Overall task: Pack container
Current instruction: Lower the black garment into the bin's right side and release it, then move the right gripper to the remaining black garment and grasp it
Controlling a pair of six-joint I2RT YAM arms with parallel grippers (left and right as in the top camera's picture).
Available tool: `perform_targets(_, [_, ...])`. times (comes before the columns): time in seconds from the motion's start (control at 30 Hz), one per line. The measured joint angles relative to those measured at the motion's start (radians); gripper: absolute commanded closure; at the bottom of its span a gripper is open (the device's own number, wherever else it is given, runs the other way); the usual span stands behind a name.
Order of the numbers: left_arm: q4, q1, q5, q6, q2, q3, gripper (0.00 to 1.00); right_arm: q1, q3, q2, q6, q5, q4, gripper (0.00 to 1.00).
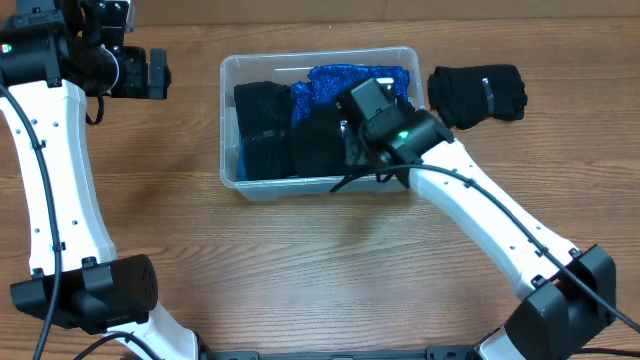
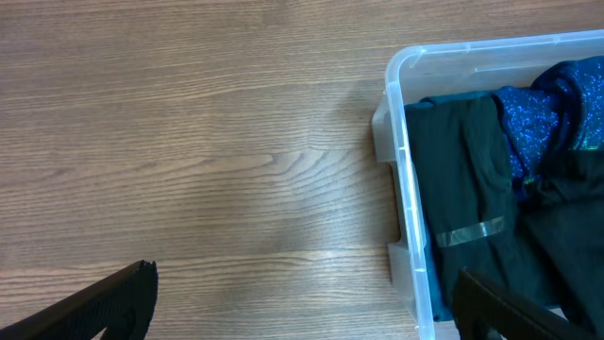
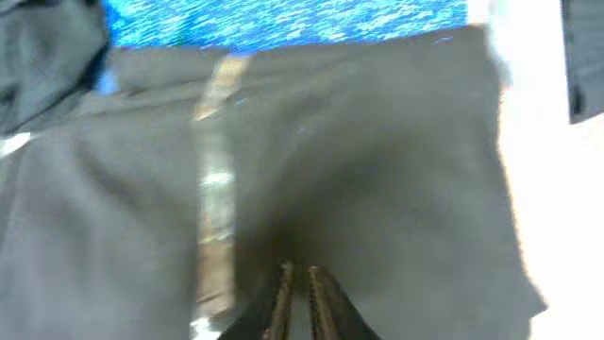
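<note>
Step in hand: settling clothing inside the container, which sits mid-table toward the far edge. My right pincer is above it with its tips drawn together, apparently nipping a fold of the black folded garment. Blue glittery cloth lies just behind.

My left pincer hovers spread wide to the left of the bin, holding nothing.

Judgement: the bin is partly packed. One banded black bundle waits outside, just beyond the right wall.

The next move calls for letting go, lifting straight up, then reaching right.

Room: the near wall is close to my wrist. There is open wood in front, and the left arm is well apart.
</note>
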Motion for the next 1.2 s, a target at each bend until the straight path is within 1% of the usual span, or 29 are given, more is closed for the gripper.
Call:
perform_targets(0.23, [0.000,0.000,0.000,0.000,0.000,0.000,0.00,-0.106,-0.010,0.082,-0.051,-0.006,0.018,0.91])
perform_targets(0.47, [0.000,0.000,0.000,0.000,0.000,0.000,0.00,-0.115,-0.039,0.138,-0.055,-0.025,0.061,0.91])
perform_targets(0.7, [0.000,0.000,0.000,0.000,0.000,0.000,0.00,-0.115,-0.086,0.147,-0.055,-0.025,0.105,0.91])
perform_targets(0.77, [0.000,0.000,0.000,0.000,0.000,0.000,0.00,-0.115,-0.092,0.147,-0.055,-0.024,0.109,0.89])
perform_targets(0.83, [0.000,0.000,0.000,0.000,0.000,0.000,0.00,-0.115,-0.092,0.147,-0.055,-0.021,0.106,0.84])
perform_targets(0.87, [0.000,0.000,0.000,0.000,0.000,0.000,0.00,-0.116,-0.087,0.147,-0.057,-0.020,0.092,0.80])
perform_targets(0.9, [0.000,0.000,0.000,0.000,0.000,0.000,0.00,-0.116,-0.074,0.148,-0.059,-0.017,0.071,0.76])
perform_targets(0.93, [0.000,0.000,0.000,0.000,0.000,0.000,0.00,-0.116,-0.063,0.148,-0.061,-0.018,0.053,0.69])
perform_targets(1.0, [0.000,0.000,0.000,0.000,0.000,0.000,0.00,-0.120,0.002,0.154,-0.068,-0.018,-0.024,0.62])
perform_targets(1.03, [0.000,0.000,0.000,0.000,0.000,0.000,0.00,-0.121,0.040,0.158,-0.070,-0.021,-0.060,0.49])
perform_targets(1.07, [0.000,0.000,0.000,0.000,0.000,0.000,0.00,-0.122,0.099,0.162,-0.068,-0.023,-0.099,0.02])
perform_targets(1.1, [0.000,0.000,0.000,0.000,0.000,0.000,0.00,-0.122,0.150,0.163,-0.071,-0.022,-0.120,0.00])
perform_targets(1.2, [0.000,0.000,0.000,0.000,0.000,0.000,0.00,-0.123,0.290,0.163,-0.074,-0.023,-0.151,0.00])
